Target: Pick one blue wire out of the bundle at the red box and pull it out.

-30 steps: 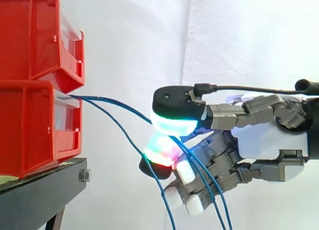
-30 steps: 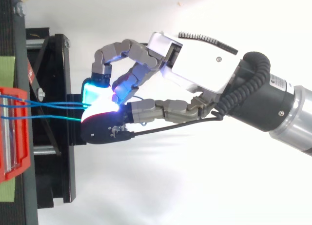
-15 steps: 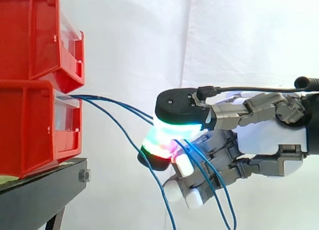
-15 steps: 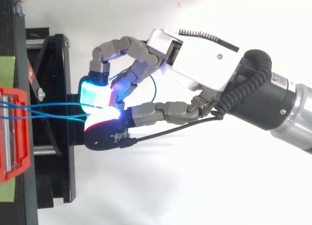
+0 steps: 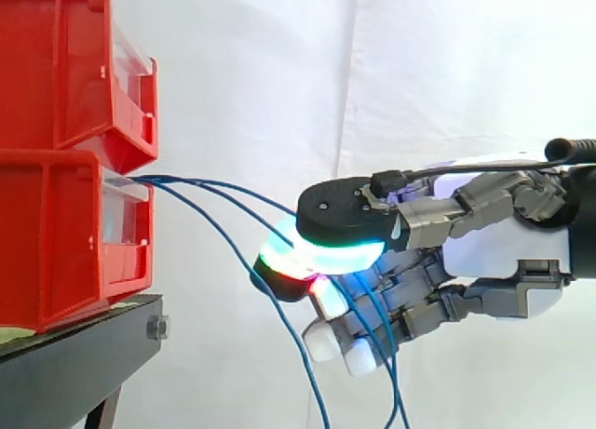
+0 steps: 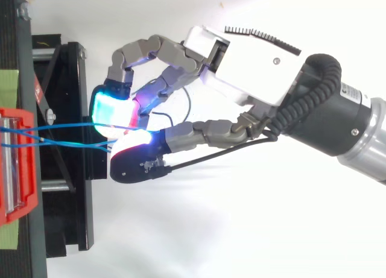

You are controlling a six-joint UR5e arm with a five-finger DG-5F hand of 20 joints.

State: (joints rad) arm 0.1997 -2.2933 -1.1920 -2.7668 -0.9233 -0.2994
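Pinching blue wires between curled thumb and fingertip pads, hand sits right of red box, clear of it.

Bright even light; white curtain faintly shadowed.

The hand was built with a white palm casing, set with a small screw and edged by a row of short black ribs. Its fingers were made of grey segments. Thick fingertips were backed in black and lit green, cyan and red; others were plain white. A black wrist, marked with what was perhaps a small label, was joined to a silver flange.
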